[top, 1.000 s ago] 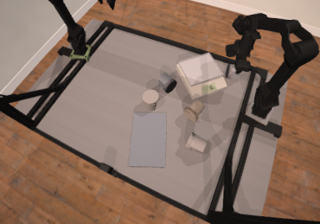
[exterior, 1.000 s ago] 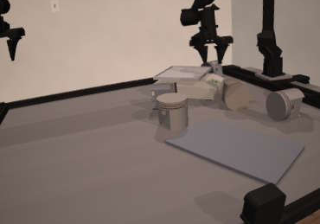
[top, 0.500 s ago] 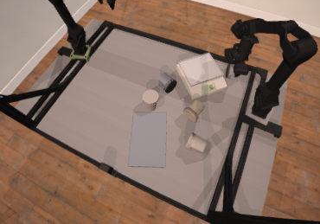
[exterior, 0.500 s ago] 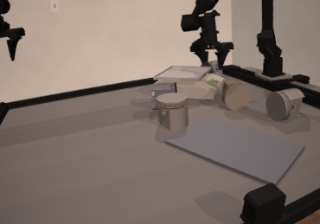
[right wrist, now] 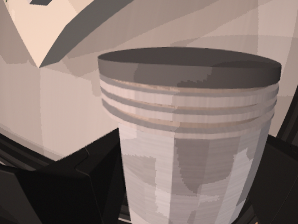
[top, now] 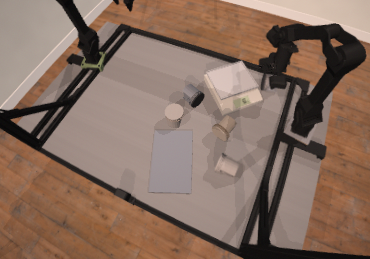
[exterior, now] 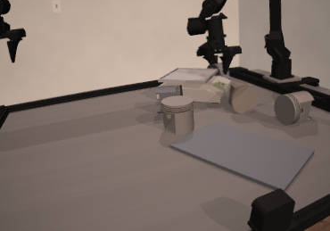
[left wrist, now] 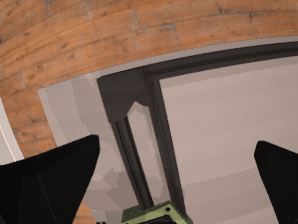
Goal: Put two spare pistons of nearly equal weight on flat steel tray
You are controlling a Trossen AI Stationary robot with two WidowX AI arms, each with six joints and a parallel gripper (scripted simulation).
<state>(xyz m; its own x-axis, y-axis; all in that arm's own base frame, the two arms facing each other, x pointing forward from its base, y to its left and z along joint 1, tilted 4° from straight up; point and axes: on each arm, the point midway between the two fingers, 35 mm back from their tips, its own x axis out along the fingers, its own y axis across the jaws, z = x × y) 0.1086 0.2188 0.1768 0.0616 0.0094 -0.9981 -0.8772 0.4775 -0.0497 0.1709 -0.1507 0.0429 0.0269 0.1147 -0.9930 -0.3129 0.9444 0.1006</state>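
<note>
Left arm [top: 74, 15] [exterior: 4, 5]: base at left, raised, reaching beyond far edge of surface. Left gripper [top: 126, 3] [exterior: 12, 59] [left wrist: 177, 143] high in air, fingers pointing down, spread wide, nothing between. Right arm [top: 320, 88] [exterior: 276, 28]: base at right, elbow bent high, forearm toward far side. Right gripper [top: 270, 83] [exterior: 218, 68] [right wrist: 194, 135] low at far right, fingers downward, part-way apart, closed on piston.
</note>
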